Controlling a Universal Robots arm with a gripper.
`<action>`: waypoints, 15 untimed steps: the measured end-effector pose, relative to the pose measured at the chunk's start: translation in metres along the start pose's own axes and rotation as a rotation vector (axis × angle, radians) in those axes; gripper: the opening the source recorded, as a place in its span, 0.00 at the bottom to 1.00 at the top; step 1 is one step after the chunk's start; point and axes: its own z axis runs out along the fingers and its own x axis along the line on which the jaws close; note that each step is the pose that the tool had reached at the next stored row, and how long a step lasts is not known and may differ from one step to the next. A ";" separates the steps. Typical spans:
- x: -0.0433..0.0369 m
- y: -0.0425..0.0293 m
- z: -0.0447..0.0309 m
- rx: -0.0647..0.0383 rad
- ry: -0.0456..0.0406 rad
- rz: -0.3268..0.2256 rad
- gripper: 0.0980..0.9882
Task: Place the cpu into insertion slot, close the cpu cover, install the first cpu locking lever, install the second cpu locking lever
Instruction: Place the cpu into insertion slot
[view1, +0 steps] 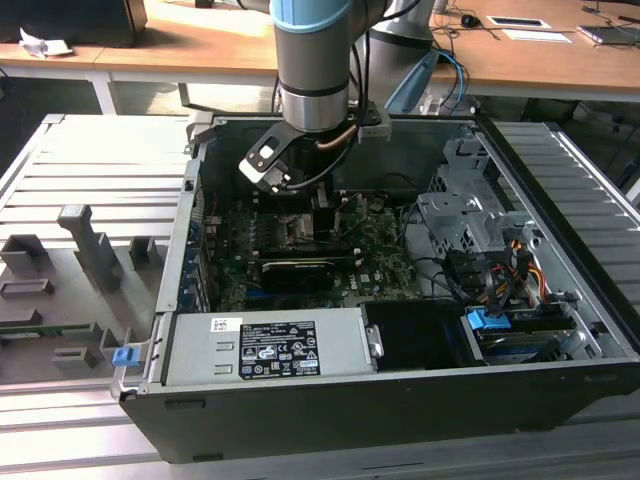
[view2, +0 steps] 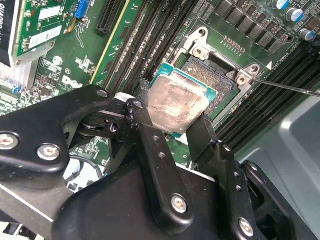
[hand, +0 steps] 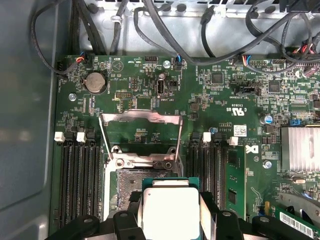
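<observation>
My gripper is shut on the cpu, a small square chip with a pale silver face, held by its two opposite edges between black fingers. The chip hangs just above the insertion slot, a dark square socket with a silver rim, and covers part of it in both wrist views. The cpu is close to level. The cpu cover, a thin silver frame, stands swung up and open behind the insertion slot. Thin wire locking levers stand released beside it. In the exterior view the gripper is low inside the computer case.
Black memory slots flank the socket on both sides. A finned heatsink and black cables lie nearby. The case wall is close. A power supply and drive cage occupy the case.
</observation>
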 end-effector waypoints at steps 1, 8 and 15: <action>0.0000 0.0000 0.0002 0.000 -0.0001 0.000 0.50; 0.0077 -0.0007 0.0039 0.000 -0.0026 0.026 0.50; 0.0100 -0.0008 0.0050 0.000 -0.0030 0.028 0.50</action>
